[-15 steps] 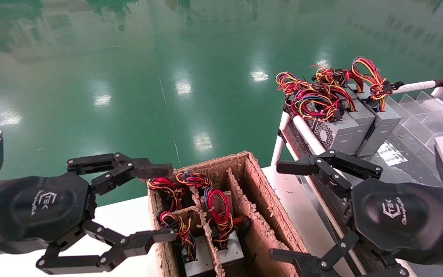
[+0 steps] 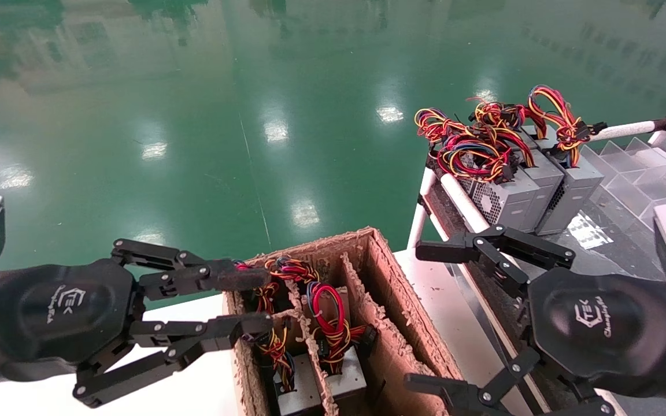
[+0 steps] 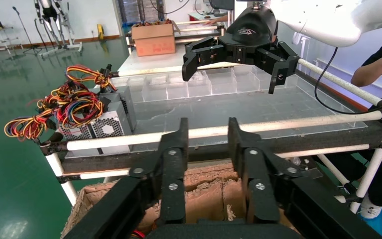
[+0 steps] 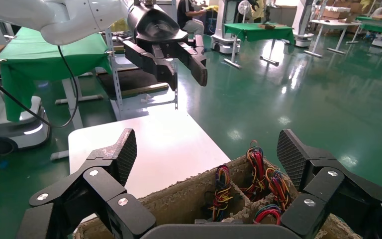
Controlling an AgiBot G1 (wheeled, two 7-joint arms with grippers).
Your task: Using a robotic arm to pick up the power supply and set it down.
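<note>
I see the robotic arm (image 2: 249, 300), black with a white palm logo, at the far-left corner of a cardboard box, its two fingers narrowed but a gap between them. The power supply (image 2: 278, 370), a grey metal box under red, yellow and blue wires, stands in the box's left compartment.

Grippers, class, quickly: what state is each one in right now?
Left gripper: partly closed over the cardboard box, holding nothing visible.
Right gripper: wide open, empty, beside the box.
</note>
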